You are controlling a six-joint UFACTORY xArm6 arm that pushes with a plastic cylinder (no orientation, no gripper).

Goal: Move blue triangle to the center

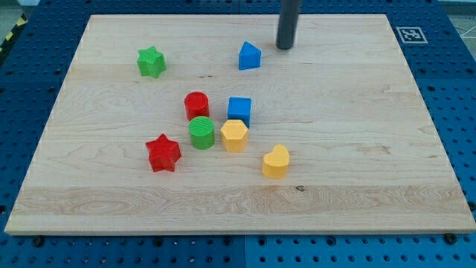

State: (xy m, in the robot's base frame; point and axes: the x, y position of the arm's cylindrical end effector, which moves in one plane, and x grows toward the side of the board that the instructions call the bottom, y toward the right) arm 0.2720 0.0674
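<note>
The blue triangle (249, 56) lies near the view's top, a little right of the middle of the wooden board (357, 134). My tip (285, 47) stands just to its upper right, a short gap away and not touching it. A cluster sits near the board's middle: a red cylinder (196, 105), a blue cube (239, 109), a green cylinder (201, 132) and a yellow hexagon (234, 135).
A green star (152, 62) lies at the view's upper left. A red star (163, 153) lies lower left of the cluster. A yellow heart (276, 161) lies lower right of it. A marker tag (410, 33) sits at the board's top right corner.
</note>
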